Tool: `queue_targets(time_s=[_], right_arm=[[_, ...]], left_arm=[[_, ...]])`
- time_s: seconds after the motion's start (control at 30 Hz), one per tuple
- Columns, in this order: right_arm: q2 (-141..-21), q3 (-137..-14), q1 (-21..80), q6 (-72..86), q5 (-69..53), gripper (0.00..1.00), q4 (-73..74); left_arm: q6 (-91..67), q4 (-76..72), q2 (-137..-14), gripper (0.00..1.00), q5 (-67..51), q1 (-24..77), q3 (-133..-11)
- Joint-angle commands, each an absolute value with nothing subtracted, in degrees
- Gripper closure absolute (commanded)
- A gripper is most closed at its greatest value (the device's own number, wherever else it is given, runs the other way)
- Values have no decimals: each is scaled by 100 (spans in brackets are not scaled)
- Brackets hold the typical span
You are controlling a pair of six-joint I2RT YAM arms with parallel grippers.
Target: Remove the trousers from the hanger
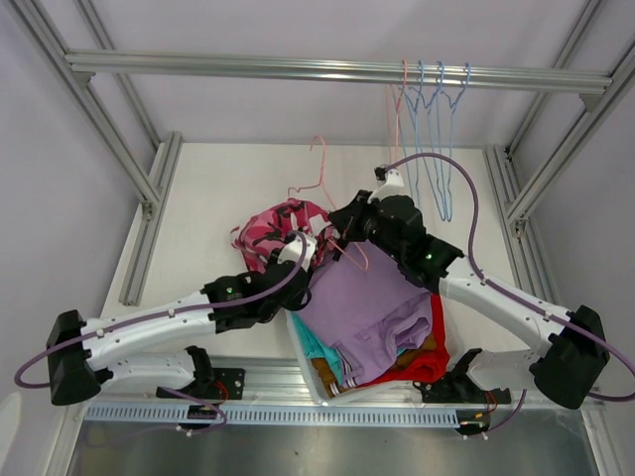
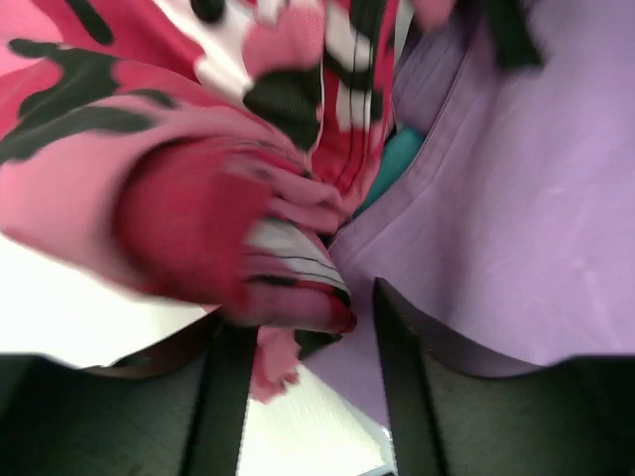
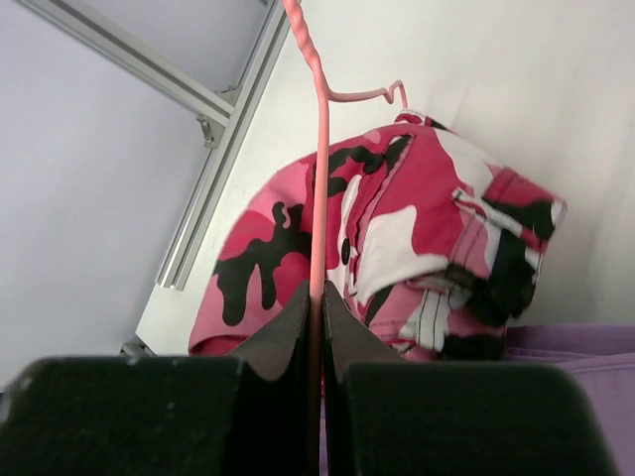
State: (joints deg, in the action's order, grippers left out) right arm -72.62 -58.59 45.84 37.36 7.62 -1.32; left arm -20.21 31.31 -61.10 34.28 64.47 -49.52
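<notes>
The pink camouflage trousers [image 1: 270,236] hang bunched over the table left of centre. A pink wire hanger [image 1: 319,174] rises over them, its thin rod [image 3: 318,149] clamped between the fingers of my right gripper [image 3: 318,295], which is shut on it. My left gripper [image 2: 308,332] is open, its jaws apart just below a fold of the camouflage trousers [image 2: 198,188], with a loose edge hanging by the left finger. Lilac trousers [image 1: 362,302] top a pile over teal [image 1: 312,342], mustard-brown [image 1: 327,375] and red [image 1: 432,347] ones.
The pile sits in a white bin [image 1: 301,359] at the table's near edge. Several spare wire hangers [image 1: 432,109] hang from the aluminium rail [image 1: 248,67] at the back. Frame posts run down both sides of the table.
</notes>
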Motion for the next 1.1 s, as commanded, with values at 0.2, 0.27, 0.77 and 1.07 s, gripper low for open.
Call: queue_targets(time_s=[0.2, 0.27, 0.77, 1.07], right_arm=[[-6952, -6741, 4491, 3472, 519, 100, -493], [-6943, -6890, 4491, 3410, 492, 100, -422], [-6724, -7419, 4509, 3050, 369, 100, 572], [-6583, -6794, 4517, 3138, 316, 100, 255]], left_arm=[[-2847, 2487, -6828, 43, 3322, 6486, -4518], [-2909, 2496, -6986, 43, 3419, 6486, -4526], [-3954, 2206, -4282, 29, 3971, 6478, -3947], [-5251, 3565, -3884, 1, 4834, 6469, -3805]])
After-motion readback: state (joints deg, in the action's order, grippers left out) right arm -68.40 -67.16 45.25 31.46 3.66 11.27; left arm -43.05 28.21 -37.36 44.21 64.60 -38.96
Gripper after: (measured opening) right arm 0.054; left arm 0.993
